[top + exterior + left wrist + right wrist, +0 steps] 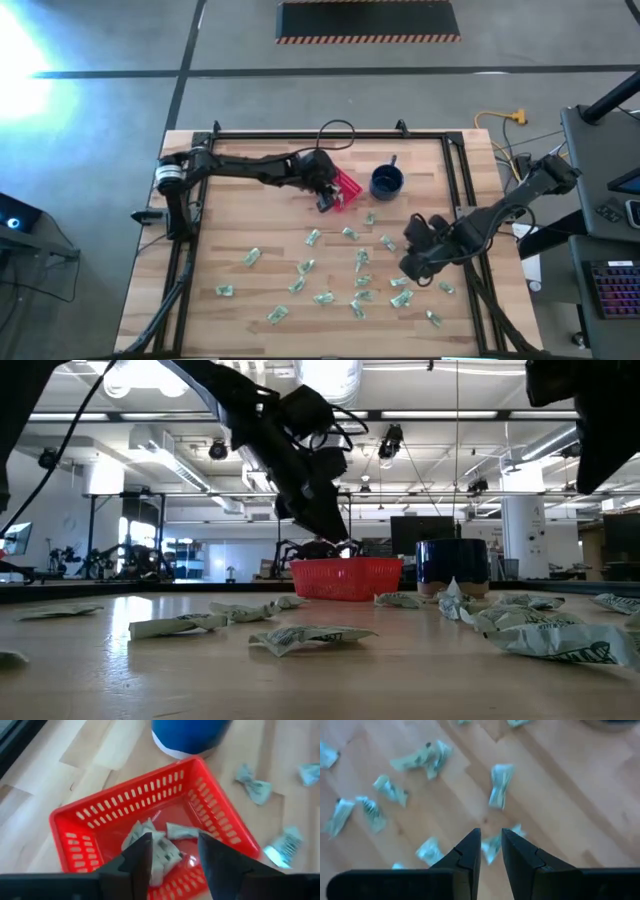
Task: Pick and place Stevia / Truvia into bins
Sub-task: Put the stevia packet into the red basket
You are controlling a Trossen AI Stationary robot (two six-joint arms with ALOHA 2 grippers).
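Observation:
The red basket [347, 186] [345, 578] stands on the table's far middle, with a few pale green sachets [155, 840] lying on its floor. My left gripper [328, 200] [174, 855] hangs open just above the basket's inside. Many more sachets [313, 237] [310, 638] lie scattered flat over the table's near half. My right gripper [412, 262] [491, 837] is raised above the sachets on the right side, its fingers a narrow gap apart. One sachet [492, 847] shows in that gap. My right gripper has a sachet [492, 847] showing in the narrow gap between its fingers, which point down from above. The fingers do not touch it; it lies on the table below them.
A dark blue mug [386, 181] [450, 565] [190, 735] stands right beside the basket, on its right. A black metal frame [300, 133] runs along the table's far, left and right sides. Bare wood lies left of the basket.

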